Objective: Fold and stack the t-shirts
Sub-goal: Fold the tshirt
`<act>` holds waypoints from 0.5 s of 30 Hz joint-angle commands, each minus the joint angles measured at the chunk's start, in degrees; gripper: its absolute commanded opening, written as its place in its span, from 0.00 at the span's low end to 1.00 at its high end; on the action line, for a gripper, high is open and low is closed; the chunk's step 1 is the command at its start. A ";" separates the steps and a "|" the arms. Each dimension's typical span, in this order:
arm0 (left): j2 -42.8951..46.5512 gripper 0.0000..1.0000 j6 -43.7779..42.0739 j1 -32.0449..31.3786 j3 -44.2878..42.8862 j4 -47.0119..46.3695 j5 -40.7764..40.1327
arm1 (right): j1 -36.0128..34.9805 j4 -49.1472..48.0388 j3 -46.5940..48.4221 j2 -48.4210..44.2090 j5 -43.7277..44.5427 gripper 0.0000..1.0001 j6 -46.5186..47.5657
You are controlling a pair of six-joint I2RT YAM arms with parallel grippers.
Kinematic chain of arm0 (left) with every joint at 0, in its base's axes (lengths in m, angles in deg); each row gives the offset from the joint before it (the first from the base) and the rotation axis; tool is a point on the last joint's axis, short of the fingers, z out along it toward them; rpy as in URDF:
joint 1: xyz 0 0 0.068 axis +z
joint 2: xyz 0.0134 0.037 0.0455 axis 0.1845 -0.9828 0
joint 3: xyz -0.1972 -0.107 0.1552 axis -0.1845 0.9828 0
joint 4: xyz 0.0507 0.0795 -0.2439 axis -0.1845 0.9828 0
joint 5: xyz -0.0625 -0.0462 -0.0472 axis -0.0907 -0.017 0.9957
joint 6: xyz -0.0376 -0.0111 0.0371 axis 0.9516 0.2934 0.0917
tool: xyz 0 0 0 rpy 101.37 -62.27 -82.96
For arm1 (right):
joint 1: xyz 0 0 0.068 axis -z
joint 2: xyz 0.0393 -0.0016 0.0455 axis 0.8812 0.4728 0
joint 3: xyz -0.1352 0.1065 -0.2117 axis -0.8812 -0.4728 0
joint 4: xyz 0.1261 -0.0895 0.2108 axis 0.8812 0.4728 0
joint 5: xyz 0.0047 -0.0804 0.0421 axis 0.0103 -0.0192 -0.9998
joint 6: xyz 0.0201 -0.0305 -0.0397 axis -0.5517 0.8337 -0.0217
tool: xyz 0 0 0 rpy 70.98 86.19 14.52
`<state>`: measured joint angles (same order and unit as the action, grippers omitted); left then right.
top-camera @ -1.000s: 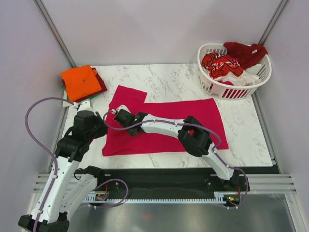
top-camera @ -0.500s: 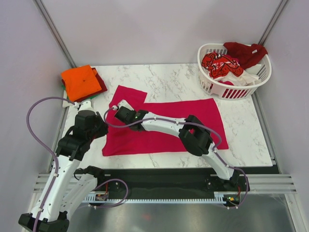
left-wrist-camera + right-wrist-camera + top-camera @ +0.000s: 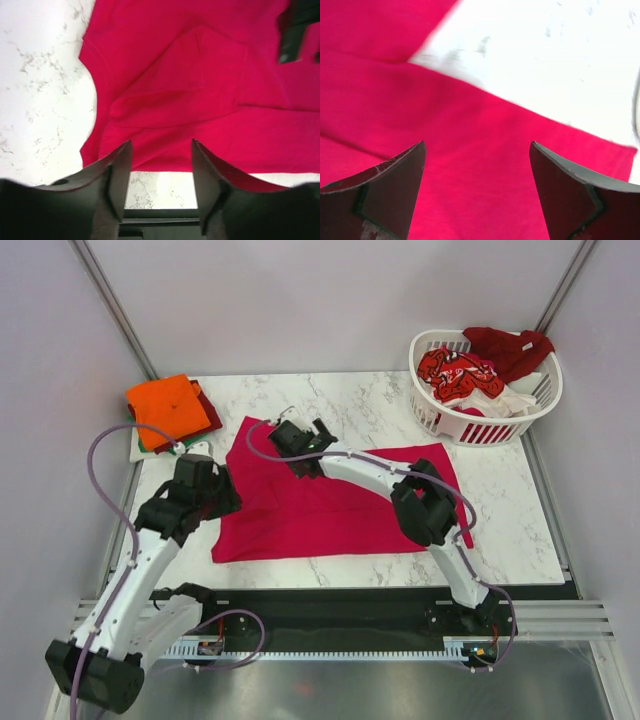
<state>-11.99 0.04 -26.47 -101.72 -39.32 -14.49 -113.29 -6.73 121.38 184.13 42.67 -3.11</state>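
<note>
Your magenta t-shirt [image 3: 330,515] lies spread flat in the middle of the marble table [image 3: 360,400], your right gripper [image 3: 477,145] hovering over its far left part, jaws wide apart and empty, your left gripper [image 3: 160,150] at its left edge, jaws partly apart, seemingly gripping nothing.

The spread shirt [image 3: 330,515] is plain magenta-red; the table [image 3: 370,405] is white marble, grey-veined. The folded shirt [image 3: 165,408] is orange. The basket [image 3: 445,425] is white, with a red-and-white patterned shirt [image 3: 455,372] and a dark red shirt [image 3: 508,345].
</note>
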 commanded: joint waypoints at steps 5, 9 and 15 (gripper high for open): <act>-10.89 0.84 -1.27 -5.78 -2.20 -6.61 1.78 | 11.06 -1.38 -16.95 -22.85 -7.38 0.97 -8.89; -20.28 0.91 -0.83 -10.44 -5.71 -9.34 -1.56 | 15.29 -4.19 -30.66 -34.65 -15.05 0.97 -12.59; -38.57 0.53 -2.50 -13.61 -13.97 -10.31 -8.51 | 15.56 -8.86 -47.73 -49.51 -24.45 0.98 -13.91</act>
<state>-45.24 -0.88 -39.50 -111.80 -46.64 -17.57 -96.66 -12.26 78.19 138.62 26.51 -14.54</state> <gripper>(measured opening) 0.555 0.976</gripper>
